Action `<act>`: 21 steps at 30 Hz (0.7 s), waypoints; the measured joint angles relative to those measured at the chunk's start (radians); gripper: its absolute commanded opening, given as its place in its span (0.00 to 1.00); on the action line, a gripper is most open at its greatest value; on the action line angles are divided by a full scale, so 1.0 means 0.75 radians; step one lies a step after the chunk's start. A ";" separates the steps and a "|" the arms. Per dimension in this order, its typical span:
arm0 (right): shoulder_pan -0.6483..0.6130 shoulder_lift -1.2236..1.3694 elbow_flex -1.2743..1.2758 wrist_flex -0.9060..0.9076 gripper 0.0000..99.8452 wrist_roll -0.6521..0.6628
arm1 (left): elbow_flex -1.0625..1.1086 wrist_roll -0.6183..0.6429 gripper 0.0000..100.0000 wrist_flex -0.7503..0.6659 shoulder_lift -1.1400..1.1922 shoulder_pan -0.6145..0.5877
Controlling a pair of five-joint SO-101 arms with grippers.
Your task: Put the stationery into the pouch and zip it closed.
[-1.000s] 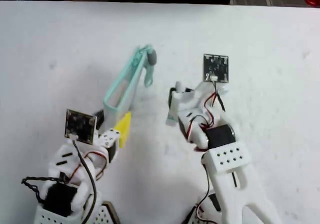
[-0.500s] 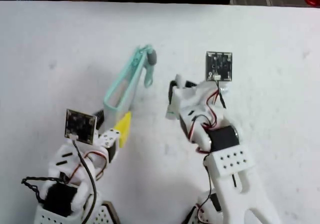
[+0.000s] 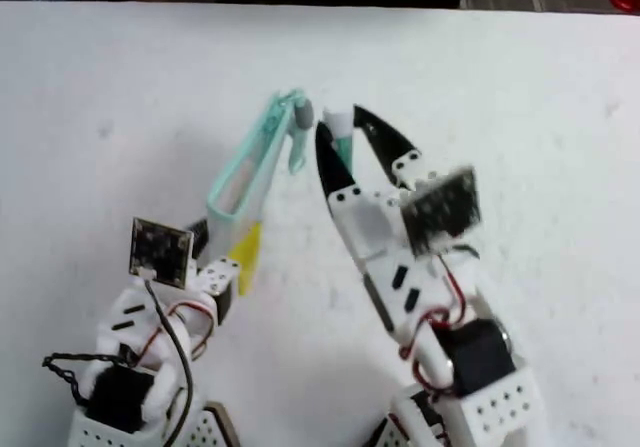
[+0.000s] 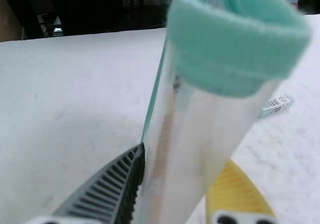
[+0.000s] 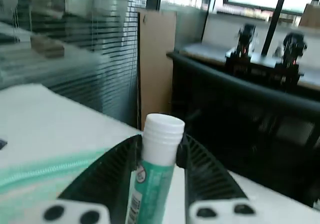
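The right fingers (image 3: pixel 330 172), clamped on the glue stick (image 3: pixel 341 137) beside the pouch (image 3: pixel 250 172), should aim it lengthwise into the zip; the left fingers (image 4: pixel 112 191) pinch the pouch's end.

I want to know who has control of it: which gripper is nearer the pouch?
Left. The left gripper is shut on the pouch at its near end; the right gripper, holding a glue stick, is beside the pouch's far end.
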 measured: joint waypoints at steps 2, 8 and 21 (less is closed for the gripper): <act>-0.004 -0.033 0.000 -0.055 0.02 0.000 | 0.000 0.000 0.20 0.000 0.000 0.000; -0.016 -0.051 0.000 -0.196 0.02 0.000 | 0.000 0.000 0.20 0.000 0.000 0.000; -0.256 -0.055 -0.031 -0.278 0.02 0.008 | 0.000 0.000 0.20 0.000 0.000 0.000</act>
